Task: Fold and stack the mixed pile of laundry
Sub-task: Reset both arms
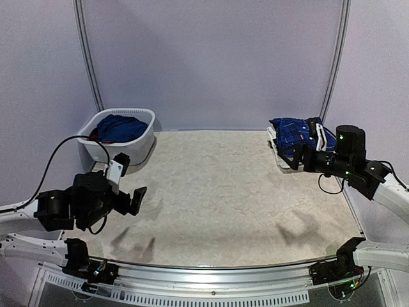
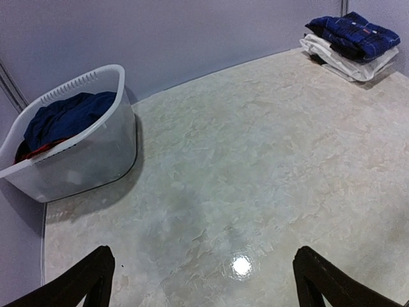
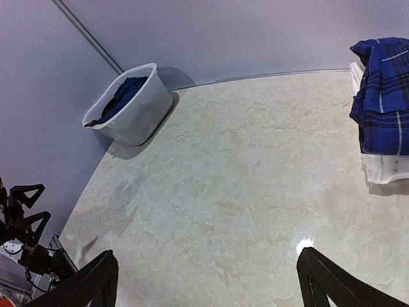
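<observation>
Jaws wide on both, holding nothing. Left gripper (image 1: 135, 199) near white basket (image 1: 146, 137) containing solid blue piece (image 1: 121, 126). Right gripper (image 1: 289, 155) near navy plaid shirt (image 1: 295, 130) stacked on white trousers (image 2: 350, 64).

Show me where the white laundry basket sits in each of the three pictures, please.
Top external: white laundry basket at the left, on the far left corner of the table.
Left wrist: basket fills the left side, blue cloth inside.
Right wrist: basket small, upper left, near the wall.
Shared landmark: the folded navy plaid shirt, at the opposite far right corner in every view.
</observation>
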